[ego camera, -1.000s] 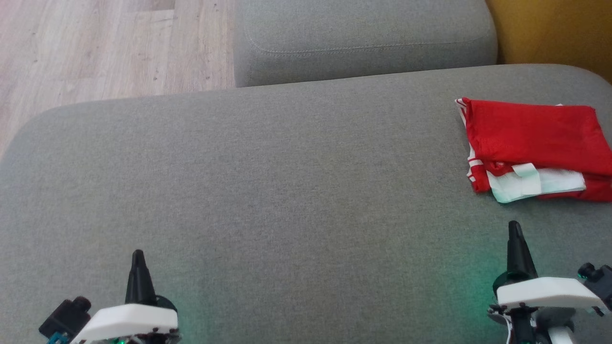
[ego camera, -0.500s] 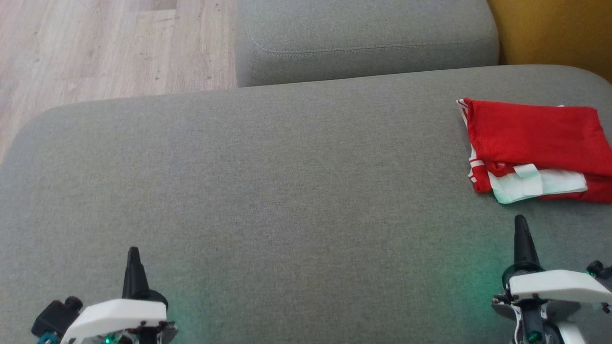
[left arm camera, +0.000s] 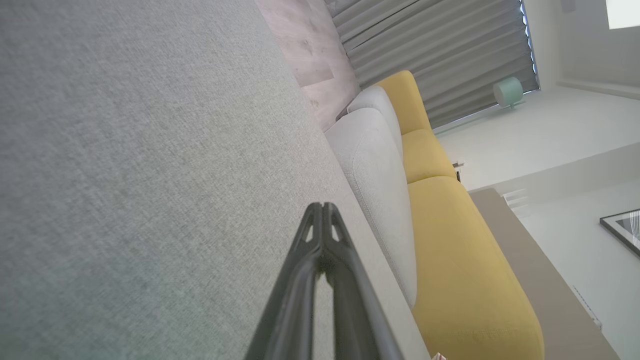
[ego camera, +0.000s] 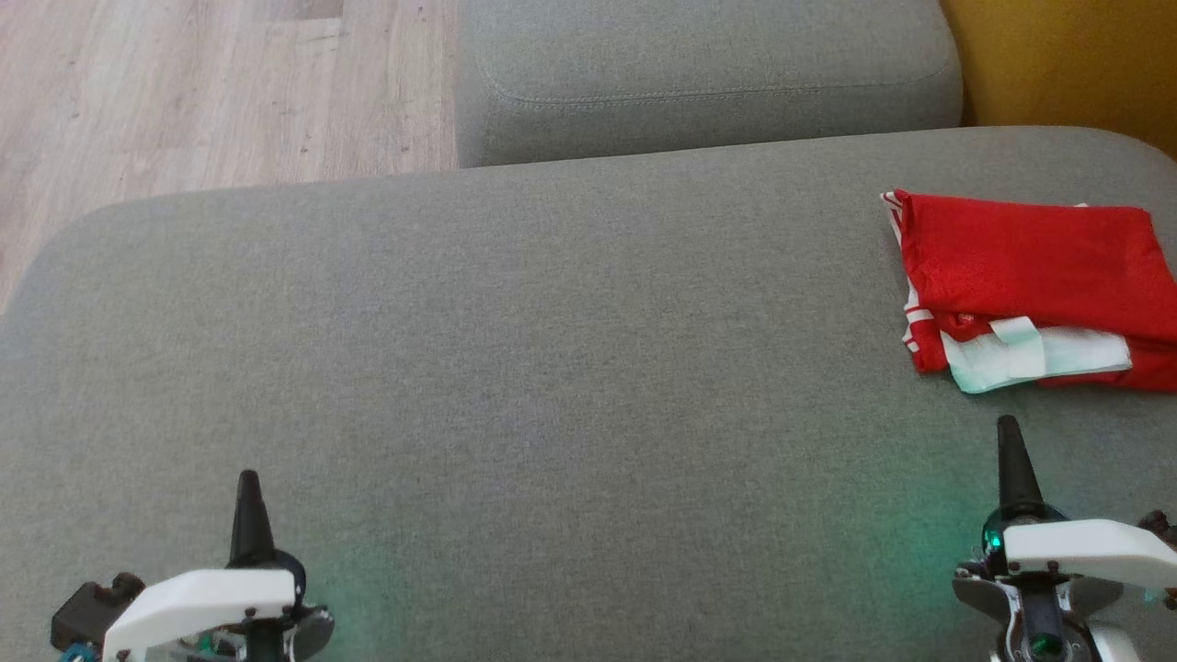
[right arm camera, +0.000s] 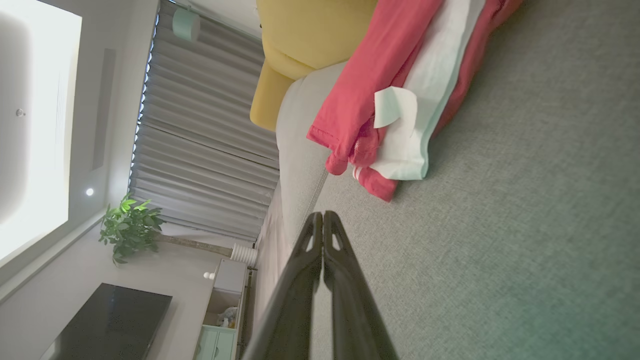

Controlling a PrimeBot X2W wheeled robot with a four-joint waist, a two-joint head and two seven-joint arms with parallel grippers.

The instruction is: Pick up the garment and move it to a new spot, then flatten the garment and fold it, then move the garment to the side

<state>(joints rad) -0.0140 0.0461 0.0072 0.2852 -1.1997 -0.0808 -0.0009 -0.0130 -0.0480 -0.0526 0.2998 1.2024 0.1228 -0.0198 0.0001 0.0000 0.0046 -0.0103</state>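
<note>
- The folded red garment (ego camera: pixel 1030 276) on the grey cushion (ego camera: pixel 552 368) is cut off at the head view's right edge.
- Left gripper (ego camera: pixel 246 487) and right gripper (ego camera: pixel 1009 432): tips pressed together, holding nothing.

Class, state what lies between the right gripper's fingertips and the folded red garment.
Bare grey cushion lies between the right gripper and the garment, in the head view.

My left gripper (ego camera: pixel 248 480) and right gripper (ego camera: pixel 1009 425): matt black plastic, smooth white shells. The seat cushion (ego camera: pixel 552 368) is coarse grey woven cloth; far right, the garment (ego camera: pixel 1030 262) is soft matt red fabric; far left, pale wood-grain floor (ego camera: pixel 184 92).
</note>
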